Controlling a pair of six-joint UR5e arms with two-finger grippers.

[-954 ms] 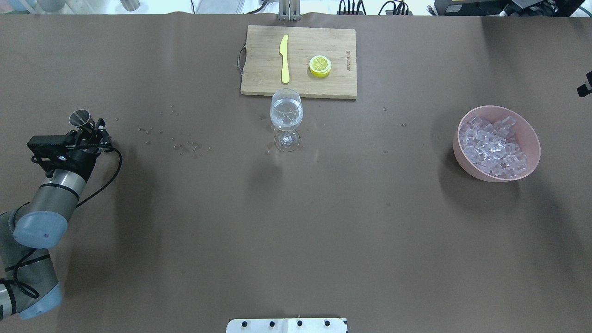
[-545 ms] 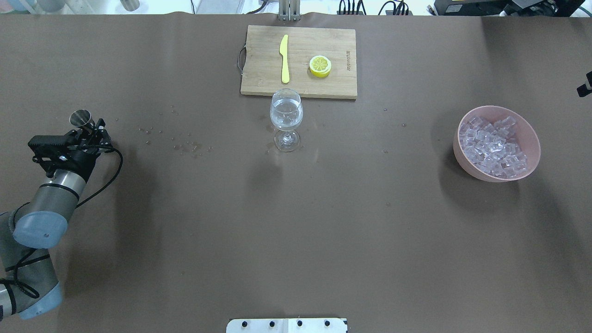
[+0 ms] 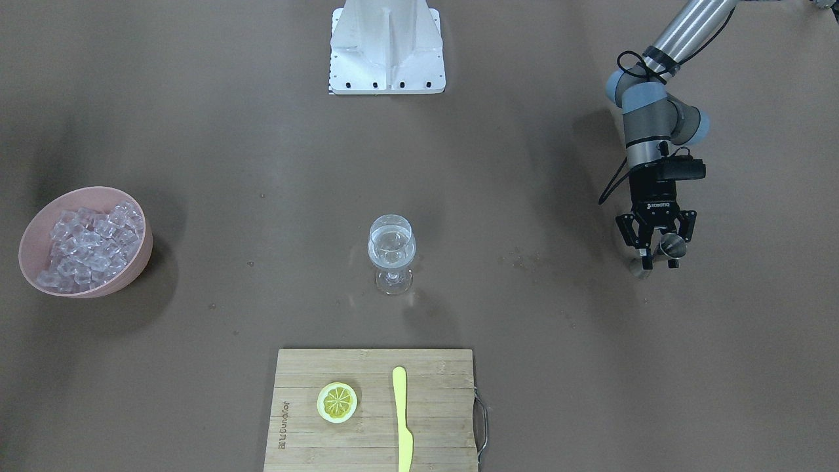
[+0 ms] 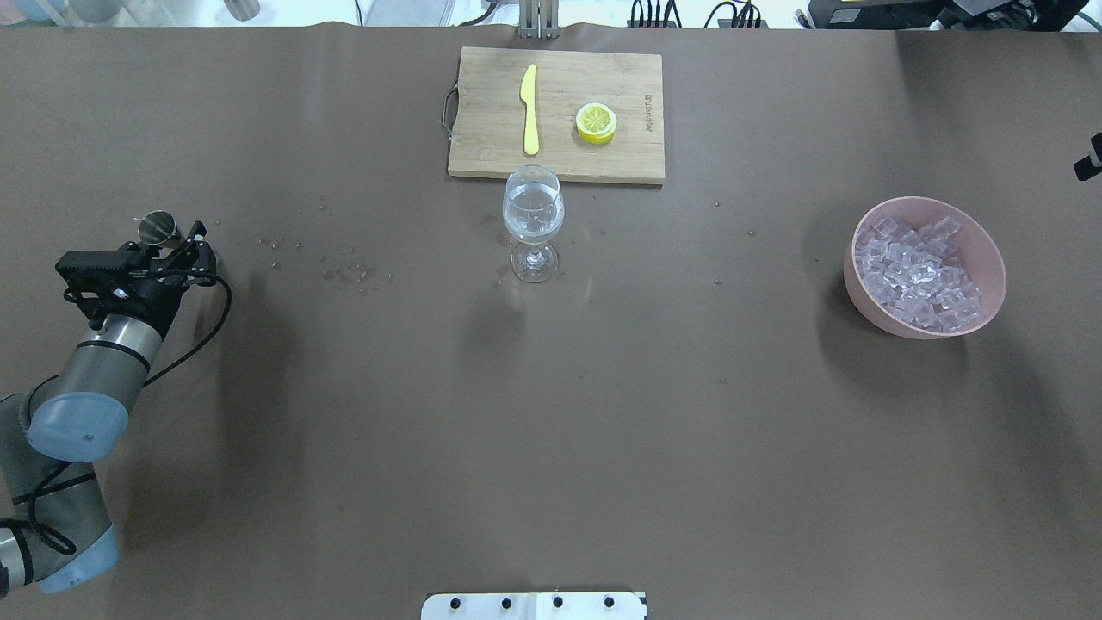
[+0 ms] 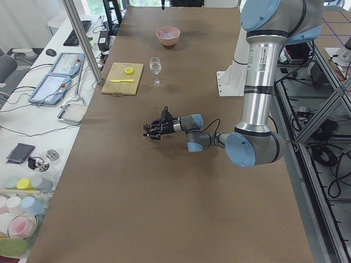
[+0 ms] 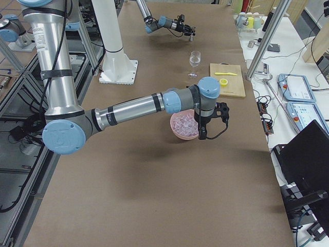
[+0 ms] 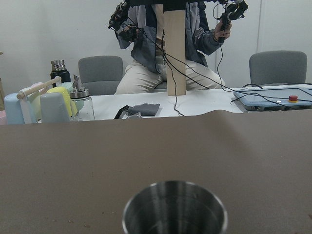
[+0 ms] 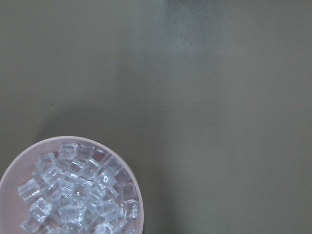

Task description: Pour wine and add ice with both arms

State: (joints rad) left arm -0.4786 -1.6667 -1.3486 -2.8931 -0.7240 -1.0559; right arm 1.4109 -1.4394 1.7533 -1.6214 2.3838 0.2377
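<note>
Overhead exterior: left gripper (image 4: pixel 205 244) stands open around the cup (image 4: pixel 159 227), so withdrawing crookedly could tip it; right gripper's (image 6: pixel 201 133) jaws, cannot tell.

Even, diffuse overhead light fell on the brown counter (image 4: pixel 603 448), bright and without harsh glare. Soft-edged shadows lay beside the wine glass (image 4: pixel 533 215), and a broader one spread from the pink bowl (image 4: pixel 863 303) toward the glass. Beyond the glass, past the counter's far edge, the overhead view burned out to white. The left wrist view showed the close steel cup (image 7: pixel 174 214) slightly blurred. The right wrist view carried a greenish cast, with the ice (image 8: pixel 78 195) crisp.
</note>
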